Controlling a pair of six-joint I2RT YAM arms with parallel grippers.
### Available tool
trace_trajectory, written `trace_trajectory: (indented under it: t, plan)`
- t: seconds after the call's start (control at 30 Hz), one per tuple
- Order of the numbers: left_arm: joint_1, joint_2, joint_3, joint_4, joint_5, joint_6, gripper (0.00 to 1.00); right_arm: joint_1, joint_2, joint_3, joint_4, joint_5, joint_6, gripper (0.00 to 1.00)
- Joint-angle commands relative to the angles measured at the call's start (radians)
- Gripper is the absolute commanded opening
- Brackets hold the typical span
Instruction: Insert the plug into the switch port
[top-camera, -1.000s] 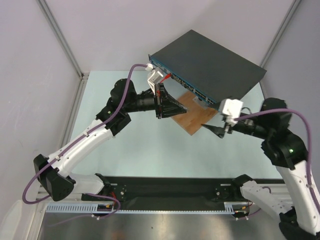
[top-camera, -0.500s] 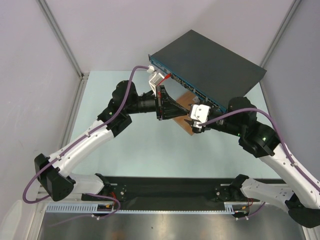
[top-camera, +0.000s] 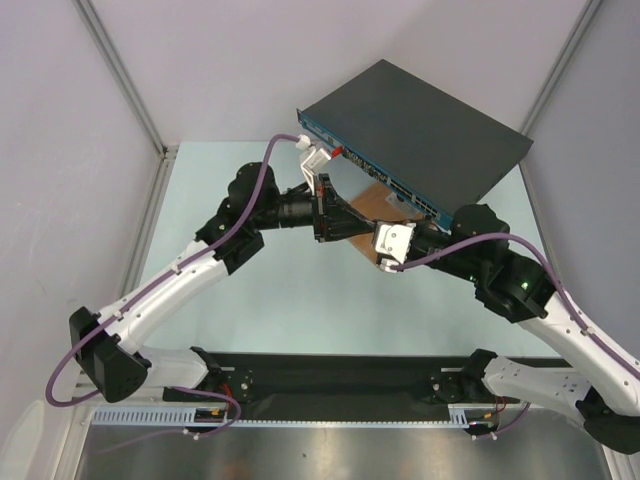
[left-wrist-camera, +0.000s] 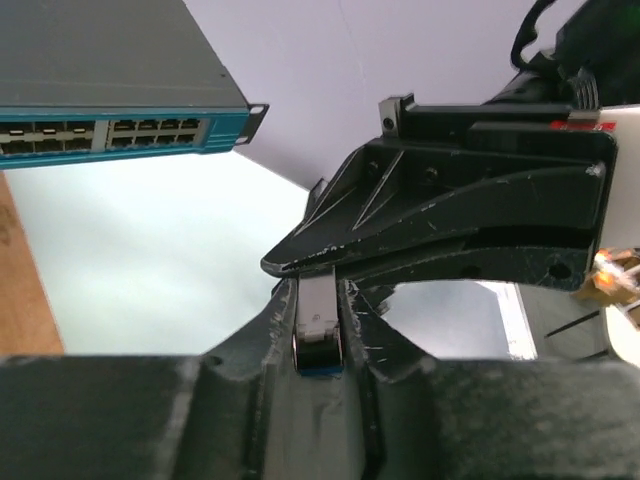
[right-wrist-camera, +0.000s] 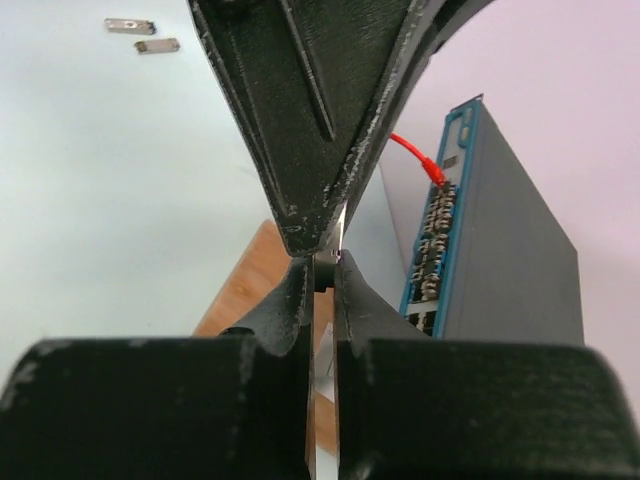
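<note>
Silver plug (left-wrist-camera: 318, 335) sits clamped in the left claw (left-wrist-camera: 318, 295), at 7 o'clock from the switch (top-camera: 420, 125). The right claw (right-wrist-camera: 322, 268) is clenched against the plug's tip; its hold is unclear. Recommended: settle one firm grip, square the plug to the blue port strip (left-wrist-camera: 110, 135), push straight.

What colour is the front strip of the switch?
Teal blue. The front strip of the switch shows best in the left wrist view.

switch (left-wrist-camera: 100, 60) runs off the frame's top-left | plug (left-wrist-camera: 318, 325) mostly buried between left gripper (left-wrist-camera: 318, 295) fingers | two metal bits (right-wrist-camera: 157, 45) in the right wrist view too small to name
</note>
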Motion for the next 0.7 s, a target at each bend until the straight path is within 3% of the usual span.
trace_trajectory:
  t: [0.0, 0.17, 0.27, 0.37, 0.67]
  plan:
    - [-0.001, -0.024, 0.036, -0.105, 0.040, 0.111, 0.27, 0.007, -0.035, -0.009, 0.031, 0.024, -0.060, 0.00]
    - [0.004, -0.008, 0.167, -0.394, 0.055, 0.422, 0.50, 0.010, -0.087, -0.056, -0.003, 0.018, -0.165, 0.00]
    - [0.002, 0.046, 0.253, -0.552, 0.054, 0.545, 0.59, 0.020, -0.118, -0.095, -0.009, 0.018, -0.243, 0.00]
    - [-0.013, 0.107, 0.373, -0.758, 0.029, 0.704, 0.63, 0.029, -0.136, -0.119, -0.023, 0.006, -0.308, 0.00]
    - [-0.076, 0.196, 0.464, -0.913, -0.029, 0.789, 0.65, 0.075, -0.154, -0.173, 0.006, 0.032, -0.416, 0.00]
